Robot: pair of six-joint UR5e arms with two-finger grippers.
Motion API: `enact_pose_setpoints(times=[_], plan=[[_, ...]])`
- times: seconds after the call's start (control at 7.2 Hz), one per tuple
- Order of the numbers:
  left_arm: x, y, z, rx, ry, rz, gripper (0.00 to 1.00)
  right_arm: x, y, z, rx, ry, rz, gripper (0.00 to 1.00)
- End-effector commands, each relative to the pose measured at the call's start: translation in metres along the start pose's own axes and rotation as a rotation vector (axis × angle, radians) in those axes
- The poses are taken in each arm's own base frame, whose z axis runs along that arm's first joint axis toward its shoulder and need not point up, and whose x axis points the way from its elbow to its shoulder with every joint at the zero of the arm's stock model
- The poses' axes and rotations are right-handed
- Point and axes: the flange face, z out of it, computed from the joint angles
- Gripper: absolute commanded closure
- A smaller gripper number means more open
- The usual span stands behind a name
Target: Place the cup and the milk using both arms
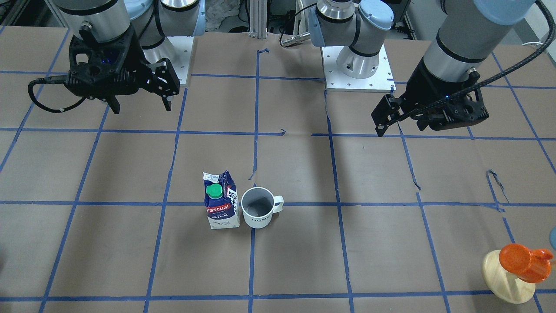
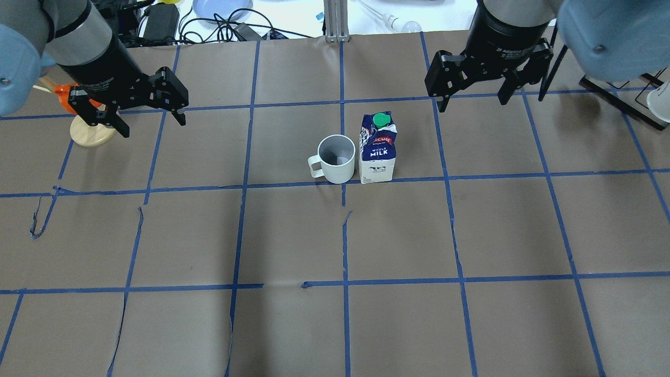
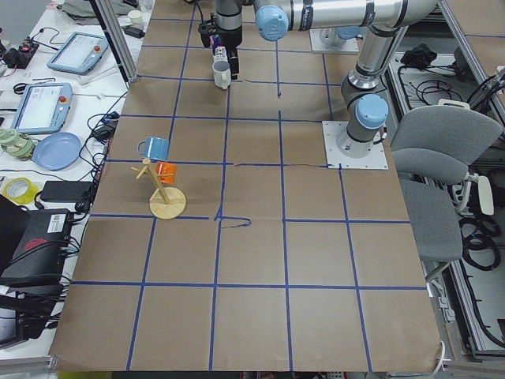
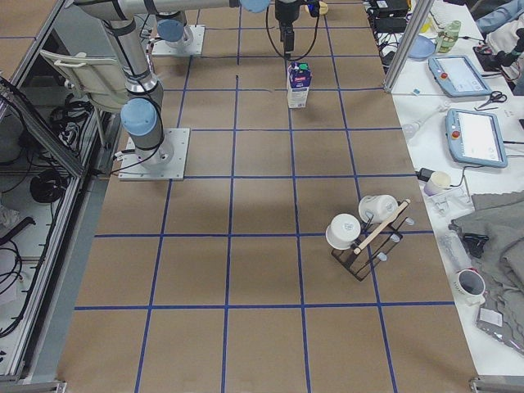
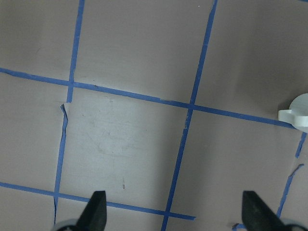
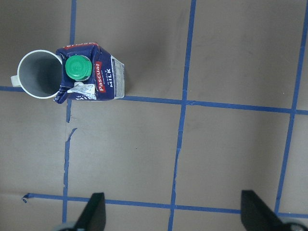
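The white cup [image 1: 257, 208] and the blue-and-white milk carton [image 1: 221, 206] with its green cap stand upright, side by side and nearly touching, at mid table. In the overhead view the cup [image 2: 336, 158] is left of the milk [image 2: 378, 152], with its handle pointing left. My left gripper [image 2: 153, 124] is open and empty, raised well to the left of the cup. My right gripper [image 2: 473, 103] is open and empty, raised on the near side and to the right of the milk. The right wrist view shows the milk [image 6: 89, 77] and the cup [image 6: 37, 74] at upper left, far from the gripper [image 6: 174, 211].
A wooden mug tree [image 2: 91, 131] with an orange mug stands by my left gripper. A black rack [image 4: 368, 237] with white cups stands at the right end. A white rounded edge [image 5: 298, 113] shows in the left wrist view. Brown paper with blue tape lines covers the table [image 2: 398, 235].
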Motion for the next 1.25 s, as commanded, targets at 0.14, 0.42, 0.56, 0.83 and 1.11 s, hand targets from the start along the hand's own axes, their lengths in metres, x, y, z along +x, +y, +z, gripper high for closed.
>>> enact_pose_setpoints(times=[0.14,0.42,0.56,0.83,1.11], plan=[[0.0003,0.0016,-0.0012,0.002,0.000,0.001,0.00,0.0030,0.0159,-0.0015,0.018,0.000,0.007,0.00],[0.0002,0.0017,-0.0005,0.001,0.000,-0.001,0.00,0.0041,0.0155,-0.0020,0.022,0.011,0.015,0.00],[0.0002,0.0017,-0.0005,0.001,0.000,-0.001,0.00,0.0039,0.0152,-0.0023,0.025,0.010,0.015,0.00],[0.0002,0.0019,0.0003,-0.001,0.000,-0.001,0.00,0.0039,0.0152,-0.0023,0.025,0.010,0.015,0.00],[0.0002,0.0019,0.0003,-0.001,0.000,-0.001,0.00,0.0039,0.0152,-0.0023,0.025,0.010,0.015,0.00]])
